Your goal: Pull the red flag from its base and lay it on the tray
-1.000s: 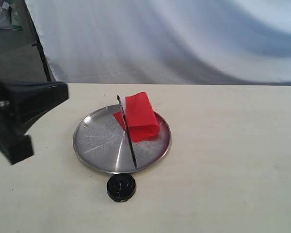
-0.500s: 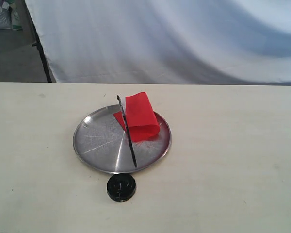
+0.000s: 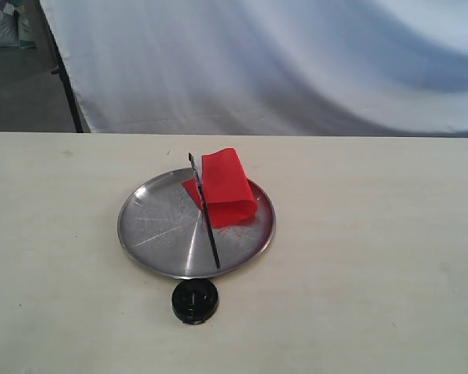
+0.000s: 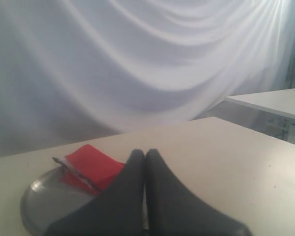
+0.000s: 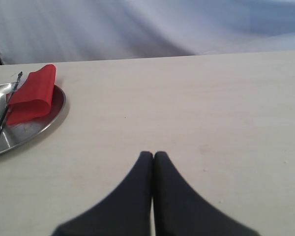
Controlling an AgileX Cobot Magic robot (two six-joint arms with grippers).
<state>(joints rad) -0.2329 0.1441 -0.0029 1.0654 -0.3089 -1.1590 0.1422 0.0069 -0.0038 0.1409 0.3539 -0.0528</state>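
Note:
The red flag (image 3: 226, 187) lies on the round silver tray (image 3: 152, 234), its thin black pole running across the metal and its cloth folded over on the far side. The small black base (image 3: 194, 301) stands alone on the table just in front of the tray. Neither arm shows in the exterior view. In the left wrist view my left gripper (image 4: 144, 153) is shut and empty, held back from the tray (image 4: 44, 199) and the flag (image 4: 93, 166). My right gripper (image 5: 153, 155) is shut and empty over bare table, with the flag (image 5: 33, 94) and the tray (image 5: 44, 125) off to one side.
A pale cloth backdrop (image 3: 281, 62) hangs behind the cream table (image 3: 374, 257). A black stand leg (image 3: 66, 78) rises at the back left. Another white table (image 4: 275, 102) shows in the left wrist view.
The left arm, in view at the left edge one second ago, has drawn out of the exterior view. Flag, tray and base have not moved.

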